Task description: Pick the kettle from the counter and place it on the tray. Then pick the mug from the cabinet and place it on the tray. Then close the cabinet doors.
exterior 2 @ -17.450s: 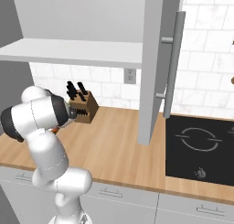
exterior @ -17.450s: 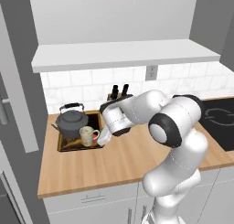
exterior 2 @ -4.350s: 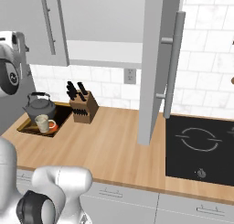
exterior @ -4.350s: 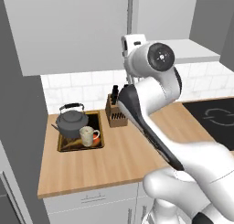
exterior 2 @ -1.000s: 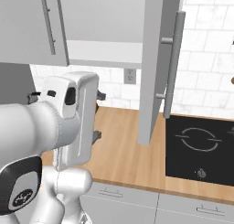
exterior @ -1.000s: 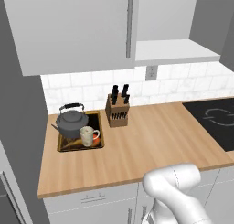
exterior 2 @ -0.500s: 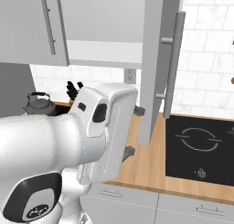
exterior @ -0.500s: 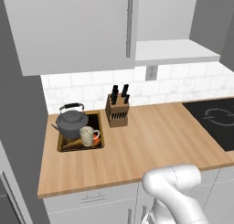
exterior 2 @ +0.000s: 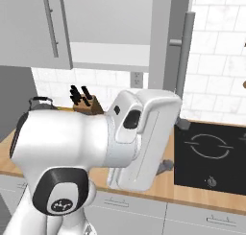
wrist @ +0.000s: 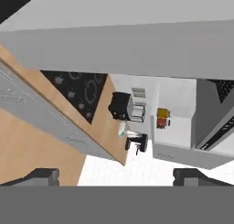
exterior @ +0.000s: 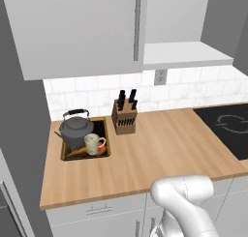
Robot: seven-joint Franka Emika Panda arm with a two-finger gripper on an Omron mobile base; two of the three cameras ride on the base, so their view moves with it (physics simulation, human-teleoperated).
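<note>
Left base view shows the tray (exterior: 64, 156) at 9 o'clock on the counter (exterior: 160, 149). Its rim is gold. The dark grey kettle (exterior: 75, 129) and the small cream mug (exterior: 93, 144) sit inside it, touching. To its right stands a knife block (exterior: 124, 116). Higher up, one grey cabinet door (exterior: 82, 30) is shut. Hand view shows the gripper (wrist: 116, 176) spread wide, holding nothing.
</note>
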